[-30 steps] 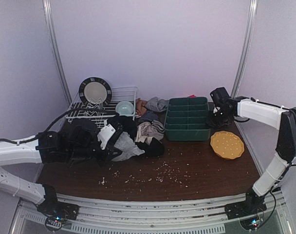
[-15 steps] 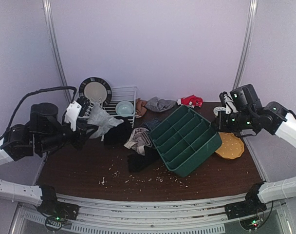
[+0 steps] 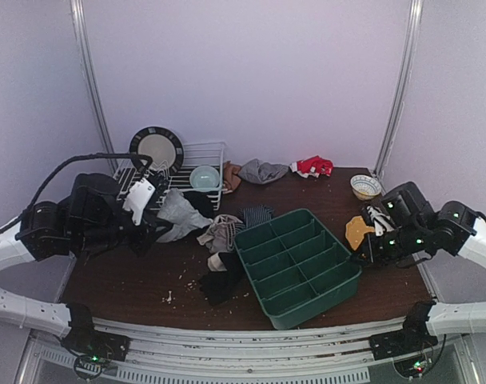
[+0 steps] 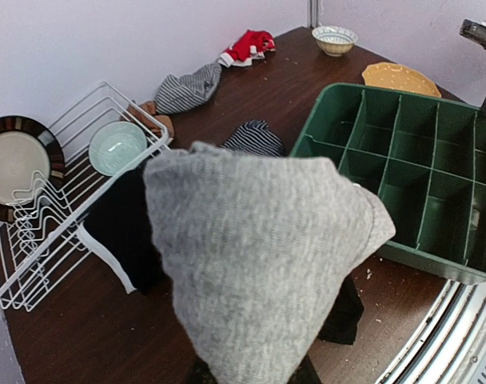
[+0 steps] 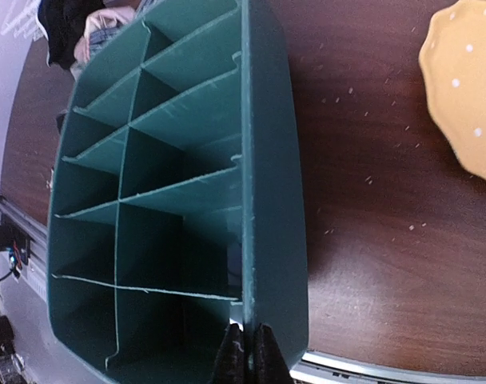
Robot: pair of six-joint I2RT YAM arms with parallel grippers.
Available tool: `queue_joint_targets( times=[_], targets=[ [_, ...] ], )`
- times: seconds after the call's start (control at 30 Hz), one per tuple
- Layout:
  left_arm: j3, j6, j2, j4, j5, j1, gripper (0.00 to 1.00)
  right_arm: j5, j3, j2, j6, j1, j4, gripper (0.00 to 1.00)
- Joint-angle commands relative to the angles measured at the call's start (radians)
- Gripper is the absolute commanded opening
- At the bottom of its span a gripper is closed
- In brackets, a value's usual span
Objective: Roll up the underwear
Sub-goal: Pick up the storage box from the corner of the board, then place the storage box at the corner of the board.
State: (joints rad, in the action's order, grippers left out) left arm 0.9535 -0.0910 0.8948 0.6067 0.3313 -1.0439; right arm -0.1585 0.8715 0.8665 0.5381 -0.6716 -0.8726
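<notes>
My left gripper is shut on a light grey underwear and holds it up over the table's left side. In the left wrist view the grey cloth hangs over the fingers and hides them. A black piece, a beige piece and a dark navy striped piece lie in a loose pile mid-table. The black piece and striped piece also show in the left wrist view. My right gripper is shut on the right wall of the green divided tray.
The green tray sits at front centre-right. A white dish rack with a plate and teal bowl stands back left. A grey striped cloth and red cloth lie at the back. A yellow plate and small bowl are right.
My right gripper has pulled the green tray from the back toward the front edge, where it now lies flat. My left gripper lifted the grey underwear off the pile and shifted slightly right.
</notes>
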Motion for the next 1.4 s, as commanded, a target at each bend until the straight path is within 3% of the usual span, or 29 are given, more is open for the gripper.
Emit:
queue_joint_targets(
  times=[0.0, 0.3, 0.43, 0.47, 0.57, 0.6, 0.7, 0.9, 1.03, 1.23, 1.37],
  targets=[
    [-0.01, -0.019, 0.063, -0.073, -0.08, -0.027, 0.0, -0.178, -0.036, 0.133, -0.031, -0.047, 0.094, 0.0],
    [-0.03, -0.017, 0.089, -0.114, -0.101, -0.051, 0.0, -0.255, 0.149, 0.566, -0.158, -0.102, 0.26, 0.0],
    [-0.045, -0.011, 0.075, -0.113, -0.102, -0.055, 0.0, -0.193, 0.293, 0.714, -0.159, -0.118, 0.271, 0.0],
    [-0.048, -0.009, 0.076, -0.112, -0.101, -0.056, 0.0, -0.167, 0.3, 0.71, -0.137, -0.122, 0.29, 0.0],
    [-0.046, -0.001, 0.095, -0.111, -0.095, -0.057, 0.0, -0.056, 0.276, 0.63, -0.069, -0.171, 0.335, 0.37],
    [-0.041, 0.005, 0.111, -0.112, -0.086, -0.057, 0.0, -0.021, 0.265, 0.592, -0.045, -0.189, 0.339, 0.45],
    [0.0, 0.015, 0.188, -0.104, -0.015, -0.057, 0.0, 0.079, 0.219, 0.514, 0.047, -0.237, 0.341, 0.56],
    [0.131, 0.008, 0.406, -0.085, 0.215, -0.056, 0.0, 0.128, 0.041, 0.439, 0.277, -0.305, 0.512, 0.61],
    [0.228, 0.045, 0.532, -0.118, 0.373, -0.032, 0.0, 0.187, -0.017, 0.433, 0.338, -0.312, 0.565, 0.61],
    [0.363, 0.231, 0.74, -0.223, 0.442, 0.018, 0.0, 0.237, -0.054, 0.419, 0.346, -0.306, 0.599, 0.61],
    [0.473, 0.319, 0.898, -0.241, 0.412, 0.047, 0.0, 0.198, -0.092, 0.416, 0.362, -0.29, 0.655, 0.61]
  ],
)
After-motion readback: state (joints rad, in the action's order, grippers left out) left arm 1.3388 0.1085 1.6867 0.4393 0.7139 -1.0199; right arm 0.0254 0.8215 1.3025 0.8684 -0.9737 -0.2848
